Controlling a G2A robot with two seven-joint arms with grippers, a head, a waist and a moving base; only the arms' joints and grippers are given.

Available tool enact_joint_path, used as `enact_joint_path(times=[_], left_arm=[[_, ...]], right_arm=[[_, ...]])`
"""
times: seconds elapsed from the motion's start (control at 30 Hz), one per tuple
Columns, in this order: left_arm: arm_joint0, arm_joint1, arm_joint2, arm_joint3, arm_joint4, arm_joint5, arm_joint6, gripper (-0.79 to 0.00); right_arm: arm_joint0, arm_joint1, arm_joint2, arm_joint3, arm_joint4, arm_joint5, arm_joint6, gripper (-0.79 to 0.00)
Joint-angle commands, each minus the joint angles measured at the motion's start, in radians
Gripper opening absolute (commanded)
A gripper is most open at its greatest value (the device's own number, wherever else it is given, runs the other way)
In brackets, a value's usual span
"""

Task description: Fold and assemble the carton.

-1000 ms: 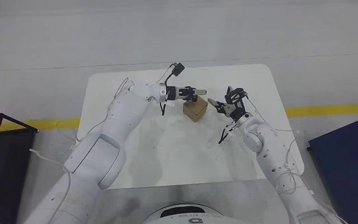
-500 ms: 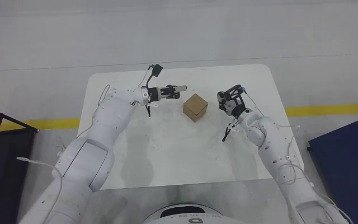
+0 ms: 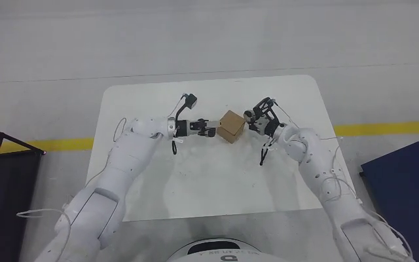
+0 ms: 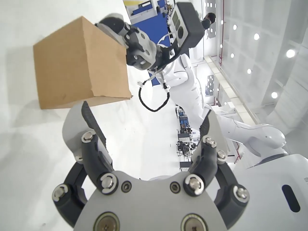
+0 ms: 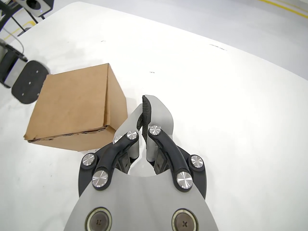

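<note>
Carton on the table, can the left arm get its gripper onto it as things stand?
Probably yes. The left gripper is open and sits right beside the carton, with nothing between. The shut right gripper is at the opposite side.

Top camera: above my arms, facing straight down, far off; takes in whole table [image 3: 196, 183] plus floor all round. Left wrist camera: behind my left gripper [image 4: 147, 111], low over surface, looking level at carton [image 4: 79, 63] close ahead, my right gripper [image 4: 113, 25] beyond it. Right wrist camera: behind right gripper, tilted down, carton close, table edge and floor beyond. Carton shared by all three views; each wrist view catches opposite gripper.
</note>
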Motion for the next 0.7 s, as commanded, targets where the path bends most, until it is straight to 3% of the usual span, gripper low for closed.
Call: enact_joint_path(times=[0.0, 0.5, 0.67], left_arm=[[-0.015, -0.003, 0.006, 0.016, 0.013, 0.005, 0.018, 0.0], [-0.057, -0.011, 0.016, 0.103, 0.029, -0.01, 0.081, 0.0], [-0.041, 0.011, -0.017, 0.123, 0.028, -0.036, 0.092, 0.0]], right_arm=[[-0.002, 0.004, 0.006, 0.0, 0.006, -0.025, 0.012, -0.785], [-0.106, 0.048, 0.065, -0.129, 0.0, -0.253, 0.08, -0.785], [-0.104, 0.049, 0.086, -0.12, 0.03, -0.149, 0.06, -0.785]])
